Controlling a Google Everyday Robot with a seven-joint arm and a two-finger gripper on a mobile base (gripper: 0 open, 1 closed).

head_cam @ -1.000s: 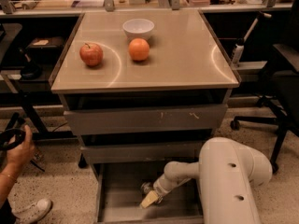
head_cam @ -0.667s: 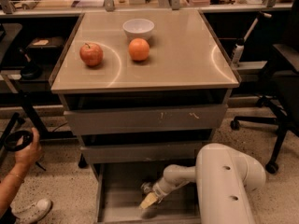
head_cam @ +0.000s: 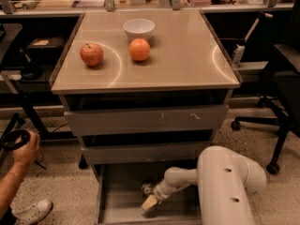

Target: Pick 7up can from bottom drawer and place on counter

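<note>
Silvery-grey metal, thin-walled and small: the 7up can (head_cam: 146, 188), down inside the pulled-out bottom drawer (head_cam: 117, 196), about mid-floor, upright or tipped not to be told. Probably light, stiff along its height yet easily dented across the belly, and slick under any grip. Best taken squarely across the mid-body with a modest squeeze, not by the rims. Low in the same drawer, the tool (head_cam: 150, 204), pale-tipped, aimed toward the drawer's front, right by the can; touching or just short of it, cannot tell. Equally, cannot tell whether released, clenched, or grasping anything. Above, on the glossy beige bench (head_cam: 187, 60): apple (head_cam: 92, 54), orange (head_cam: 139, 49), white bowl (head_cam: 138, 28), with bare surface beside them for the set-down.
</note>
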